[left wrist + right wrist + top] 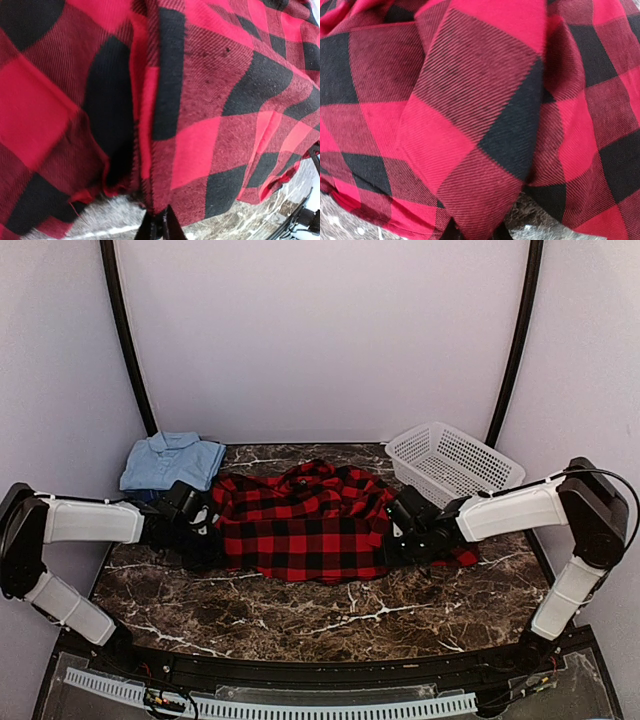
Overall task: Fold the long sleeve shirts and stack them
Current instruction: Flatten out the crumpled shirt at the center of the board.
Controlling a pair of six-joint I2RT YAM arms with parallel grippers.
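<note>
Red-and-black flannel shirt point(300, 525) lies bunched in the middle of the tabletop point(300, 615), not spread flat. The left claw point(157, 226) is closed tight on the shirt's left hem, low against the marble; its wrist view shows the seam running straight into the pinched tips. The right claw point(472, 232) is at the opposite side edge, its wrist view mostly filled with cloth, but a fold funnels down between its tips, so it reads as closed on that fold. Matching grips on the two side edges look like a set-up to lift and pull apart, flattening the shirt before any fold; that is a judgement. The light blue shirt point(172, 460) sits folded at the back-left corner, near the flannel's left edge. It is probably the stack base, so the flannel would land there later. The white basket point(430, 430) is at back right, out of the way. Progress looks partial: one shirt folded, this one not. Risk: the right claw may hold several layers, so the spread could come out twisted.
</note>
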